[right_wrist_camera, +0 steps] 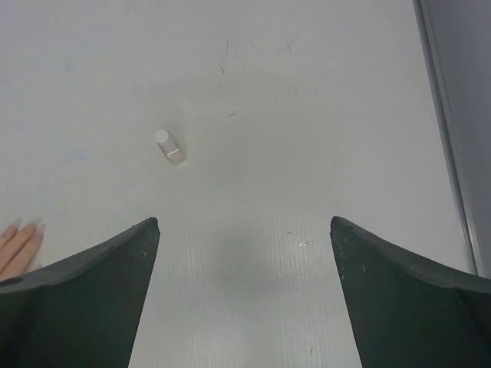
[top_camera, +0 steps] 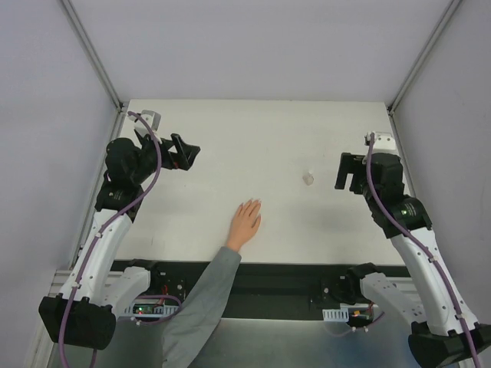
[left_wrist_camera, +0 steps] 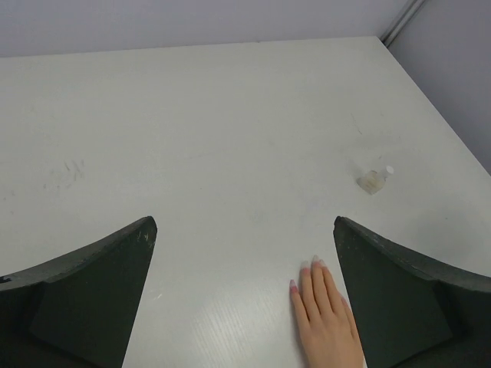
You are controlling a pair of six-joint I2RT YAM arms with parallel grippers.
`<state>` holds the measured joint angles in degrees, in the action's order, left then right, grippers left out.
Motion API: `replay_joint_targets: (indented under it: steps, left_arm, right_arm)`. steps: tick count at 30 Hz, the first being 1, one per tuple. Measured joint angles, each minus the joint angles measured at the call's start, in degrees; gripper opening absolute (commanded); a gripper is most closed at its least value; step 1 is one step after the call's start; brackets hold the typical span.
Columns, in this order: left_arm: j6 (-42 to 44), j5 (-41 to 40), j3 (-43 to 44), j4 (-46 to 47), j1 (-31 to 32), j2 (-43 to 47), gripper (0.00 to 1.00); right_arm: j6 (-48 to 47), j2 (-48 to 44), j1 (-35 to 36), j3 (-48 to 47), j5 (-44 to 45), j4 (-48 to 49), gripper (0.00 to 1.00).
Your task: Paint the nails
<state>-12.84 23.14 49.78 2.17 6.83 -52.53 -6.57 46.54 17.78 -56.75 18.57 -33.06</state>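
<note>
Sleeve (top_camera: 203,299): grey, nearest, leading up to the hand.
Hand (top_camera: 245,224): flat on the table (top_camera: 230,130), fingers pointing away.
Nails (left_wrist_camera: 314,263): at the hand's far tips, untouched.
Bottle (right_wrist_camera: 170,147): beyond the hand, rightward, apart.
Left gripper (left_wrist_camera: 244,226): far left of the hand, wide open, empty.
Right gripper (right_wrist_camera: 244,222): far right of the hand, wide open, empty.

white table (top_camera: 230,153), small bottle (top_camera: 308,179), flat hand (top_camera: 245,222)

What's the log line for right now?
left gripper: open, empty | right gripper: open, empty | hand: flat on table | nails: paint state unclear | bottle: untouched, nearer right gripper
</note>
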Motion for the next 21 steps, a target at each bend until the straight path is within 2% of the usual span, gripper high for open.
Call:
replay_joint_targets:
  steps: [3, 6, 10, 16, 21]
  left_arm:
    - [-0.02, 0.55, 0.00, -0.13, 0.00, -0.13, 0.99]
    - [-0.02, 1.03, 0.00, -0.17, 0.00, -0.46, 0.99]
    - [-0.13, 2.51, 0.02, -0.61, 0.00, -1.79, 0.99]
    - [-0.76, 4.81, 0.13, -1.33, 0.00, -3.10, 0.99]
    - [-1.44, 7.10, 0.74, -1.51, 0.00, -4.07, 0.99]
  right_arm:
    - [-0.09, 2.38, 0.00, -0.09, 0.66, -1.01, 0.96]
    - [-2.12, 5.60, 0.00, -1.33, -3.08, -1.40, 0.96]
    - [-5.14, 13.03, 0.55, -5.60, -8.61, -1.51, 0.96]
    - [-7.67, 25.99, 1.31, -12.63, -9.97, -3.26, 0.96]
    - [-9.46, 33.59, 1.51, -14.32, -12.28, -3.37, 0.99]
